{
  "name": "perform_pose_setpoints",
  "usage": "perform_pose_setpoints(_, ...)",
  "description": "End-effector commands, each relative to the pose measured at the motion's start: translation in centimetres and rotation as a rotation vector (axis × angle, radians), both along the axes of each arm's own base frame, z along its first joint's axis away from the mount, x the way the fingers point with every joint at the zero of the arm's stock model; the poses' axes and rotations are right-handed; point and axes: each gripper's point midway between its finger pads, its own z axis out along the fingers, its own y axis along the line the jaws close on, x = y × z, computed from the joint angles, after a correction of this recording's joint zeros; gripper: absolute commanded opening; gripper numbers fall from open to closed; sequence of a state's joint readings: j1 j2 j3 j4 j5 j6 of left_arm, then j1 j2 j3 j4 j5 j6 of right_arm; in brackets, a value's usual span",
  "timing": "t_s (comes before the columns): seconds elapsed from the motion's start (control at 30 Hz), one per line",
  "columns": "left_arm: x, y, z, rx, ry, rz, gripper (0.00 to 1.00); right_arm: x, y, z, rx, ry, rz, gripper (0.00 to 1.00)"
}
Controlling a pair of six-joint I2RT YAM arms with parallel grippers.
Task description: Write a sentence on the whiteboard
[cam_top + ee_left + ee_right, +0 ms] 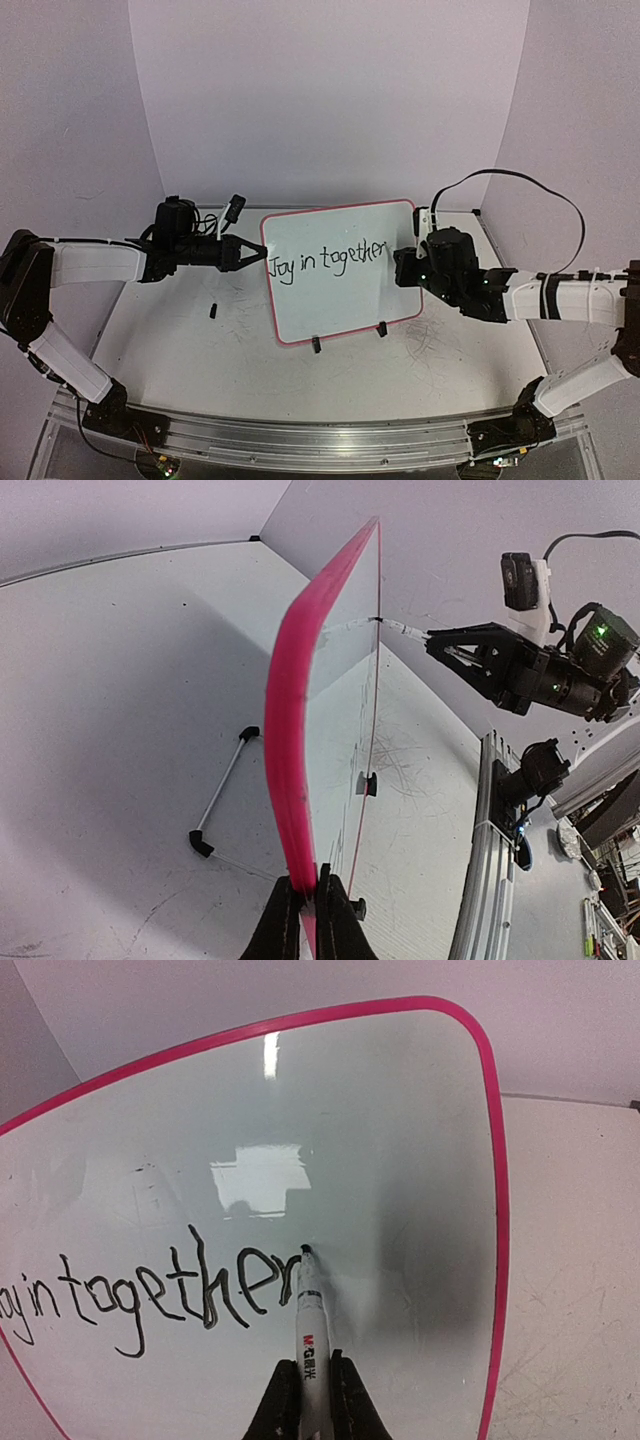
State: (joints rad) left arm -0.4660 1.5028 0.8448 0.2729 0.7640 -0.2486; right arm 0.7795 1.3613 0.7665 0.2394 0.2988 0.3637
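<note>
steadying: left gripper [310, 888] pinches the whiteboard [340, 292] rim so strokes cannot tip it
writing: right gripper [310, 1378] clamps the marker [308, 1315], tip touching just after "together"

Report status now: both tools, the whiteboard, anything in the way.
Left tool shut on whiteboard edge. Right tool shut on marker, tip just after "together". Whiteboard upright. Nothing blocking the marker.

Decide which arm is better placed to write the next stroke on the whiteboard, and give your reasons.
Right. Its jaws hold the marker, tip at the whiteboard just after the written "together". The left jaws are shut on the board's left edge, steadying it, and hold no pen.
</note>
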Motion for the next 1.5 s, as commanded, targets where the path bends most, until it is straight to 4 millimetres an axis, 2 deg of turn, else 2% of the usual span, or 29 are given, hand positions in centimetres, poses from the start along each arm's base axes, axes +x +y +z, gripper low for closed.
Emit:
perform_pose_setpoints(0.0,-0.3,-0.8,2.5,-0.018,-0.091,-0.039,0.00,0.9,0.0,1.3,0.011,-0.027,-0.030,0.00)
perform_pose_setpoints(0.33,-0.2,-0.8,2.4,-0.015,-0.087,-0.038,0.00,-1.0,-0.7,-1.6,0.005,0.056,-0.004,0.00)
perform_pose_setpoints(0.63,-0.2,-0.7,2.4,-0.015,-0.089,-0.033,0.00,-1.9,-0.7,-3.2,0.012,0.097,0.005,0.00)
perform_pose_setpoints(1.13,-0.3,-0.7,2.7,-0.018,-0.094,-0.036,0.00,0.3,-0.1,0.2,0.026,-0.001,-0.039,0.00)
perform_pose_setpoints(1.47,-0.3,-0.7,2.6,-0.015,-0.091,-0.035,0.00,1.2,-0.6,1.2,0.021,-0.030,-0.079,0.00)
